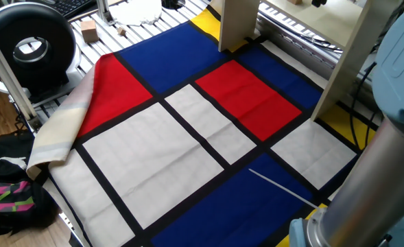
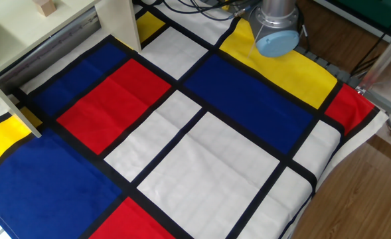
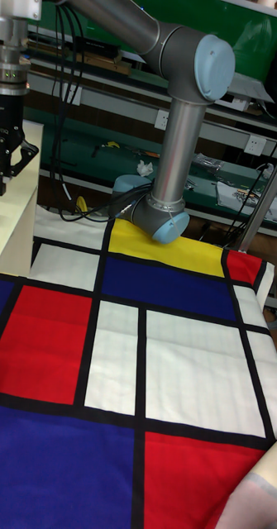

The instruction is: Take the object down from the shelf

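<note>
Tall fixed view shows the gripper (image 3: 2, 169) hanging over the shelf at the left of the frame (image 3: 10, 207), its dark fingers (image 3: 21, 161) pointing down with a gap between them and nothing held. The cube is barely visible in this view, cut off at the frame's left edge. The other fixed view places the cube (image 2: 46, 6) on the shelf's top board, at the very top of the frame, and one fixed view shows it as a small tan shape (image 1: 295, 1) just left of a dark bit of the fingers (image 1: 318, 3) (too cropped to tell whether they touch).

The step in hand appears to be the approach for the grasp. To do it well, the arm should centre the open fingers over the cube so that one passes down on each side, then lower until the tips are close to the board without pressing into it. Since the cube is smaller than the fingers, a slight offset could knock it aside or off the edge, so closing should be slow and square to two opposite faces. After that, a straight lift clear of the board before travelling out over the cloth (image 2: 202, 153) would avoid catching the upright panels.

Counted: one arm (image 3: 175, 124), one gripper, one shelf, one cube on it, one checked cloth, and one larger block (image 1: 88, 29) on the slatted table beyond the cloth, apart from the task.
</note>
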Controlling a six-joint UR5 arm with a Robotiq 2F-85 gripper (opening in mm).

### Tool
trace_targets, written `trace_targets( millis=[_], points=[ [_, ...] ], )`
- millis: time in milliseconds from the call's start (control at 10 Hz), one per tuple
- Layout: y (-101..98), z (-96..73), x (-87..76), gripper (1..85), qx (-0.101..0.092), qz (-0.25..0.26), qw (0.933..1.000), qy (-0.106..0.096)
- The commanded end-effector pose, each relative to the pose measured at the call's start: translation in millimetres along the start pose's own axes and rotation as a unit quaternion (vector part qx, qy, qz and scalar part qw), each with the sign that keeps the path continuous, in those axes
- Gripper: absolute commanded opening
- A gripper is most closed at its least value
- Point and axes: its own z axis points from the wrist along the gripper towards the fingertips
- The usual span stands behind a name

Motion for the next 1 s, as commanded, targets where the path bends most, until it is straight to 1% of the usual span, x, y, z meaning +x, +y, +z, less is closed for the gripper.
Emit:
trace_targets(
  millis=[0,200,300,400,600,700,800,900],
  points=[
    [5.1,-1.4,-5.9,20.0,-0.01,-0.008,0.9998,-0.012],
    [4.3,-1.5,-10.0,20.0,-0.008,-0.007,0.9997,-0.02],
    [4.3,-1.5,-10.0,20.3,-0.008,-0.011,0.9997,-0.02],
    [1.1,-1.3,-5.9,20.3,-0.002,-0.01,0.9999,-0.012],
    [0.0,-1.3,-2.0,20.3,0.0,-0.006,1.0,-0.004],
    [0.3,-4.8,1.4,20.3,-0.001,-0.005,1.0,-0.001],
    [-3.6,-8.3,4.2,23.7,0.006,-0.012,0.9999,0.002],
    [-2.6,-13.2,6.8,24.0,0.004,-0.011,0.9999,0.004]
  ],
)
